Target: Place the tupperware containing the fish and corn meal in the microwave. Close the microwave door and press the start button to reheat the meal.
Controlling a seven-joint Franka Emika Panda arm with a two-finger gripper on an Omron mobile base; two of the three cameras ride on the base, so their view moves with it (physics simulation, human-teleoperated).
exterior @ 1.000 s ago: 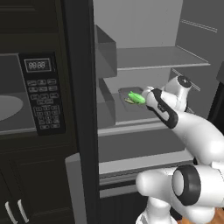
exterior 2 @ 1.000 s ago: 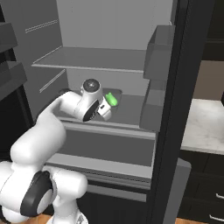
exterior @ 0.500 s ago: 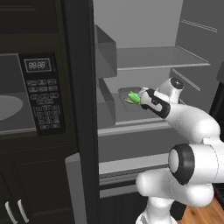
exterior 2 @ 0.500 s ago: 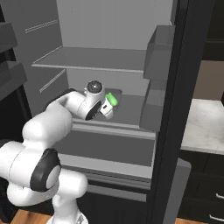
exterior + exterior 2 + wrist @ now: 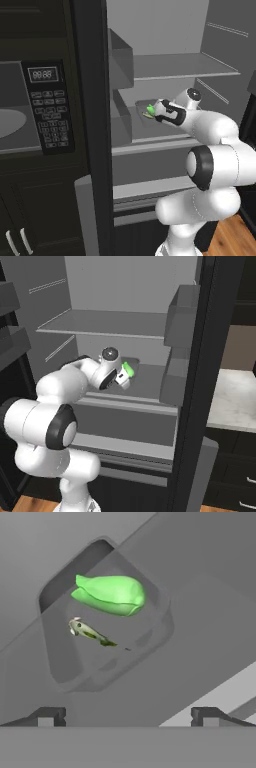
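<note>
The clear tupperware (image 5: 64, 662) rests on a grey fridge shelf, holding the fish and corn meal: a bright green lump (image 5: 111, 594) with a small tan-yellow piece (image 5: 89, 632) beside it. My gripper (image 5: 129, 717) hovers just short of the tub, open, its fingertips (image 5: 47, 717) spread wide with nothing between them. From the base, the gripper (image 5: 156, 111) hangs right beside the green food (image 5: 149, 108) on the middle shelf, and likewise the gripper (image 5: 123, 376) and the food (image 5: 129, 369). The microwave (image 5: 30, 120) stands open at the left, turntable (image 5: 10, 124) showing. Its door is out of view.
A black upright panel (image 5: 92, 125) separates the microwave from the fridge interior. Grey door bins (image 5: 121, 107) sit left of the tub and an upper shelf (image 5: 175, 65) is overhead. A pale counter (image 5: 230, 401) lies to the right of the fridge.
The hand has crept a little leftward and closer to the tub, and the elbow has swung inward. The tub has not moved.
</note>
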